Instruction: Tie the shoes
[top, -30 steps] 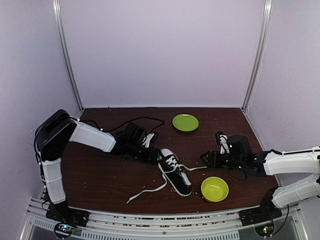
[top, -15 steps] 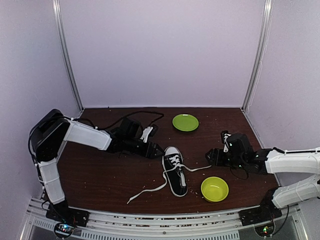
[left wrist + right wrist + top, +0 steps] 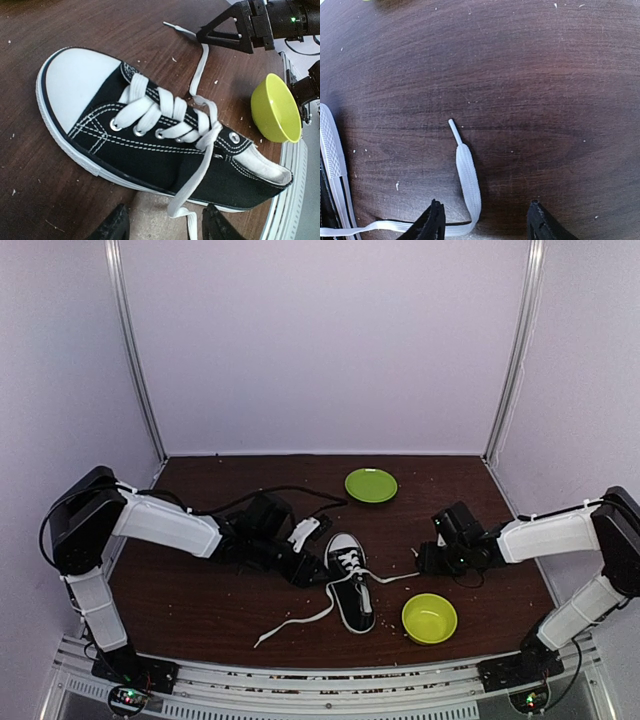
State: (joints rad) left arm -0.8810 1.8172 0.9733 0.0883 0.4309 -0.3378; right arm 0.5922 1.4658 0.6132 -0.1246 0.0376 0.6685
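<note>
left gripper [image 3: 165, 227] wide, lace [image 3: 192, 180] between | right gripper [image 3: 485, 223] wide, lace end [image 3: 468, 175] between

Right wrist view crops most of the sneaker [image 3: 331, 150].

The shoe [image 3: 350, 580] lay mid-way across the desk [image 3: 200, 610], toe to the far side, the left gripper [image 3: 312, 562] just left of it and the right gripper [image 3: 425, 558] off to its right. A bowl [image 3: 429, 618] stood near-right of the shoe, a plate [image 3: 371, 485] far behind it. One lace [image 3: 300, 621] trailed near-left.
</note>
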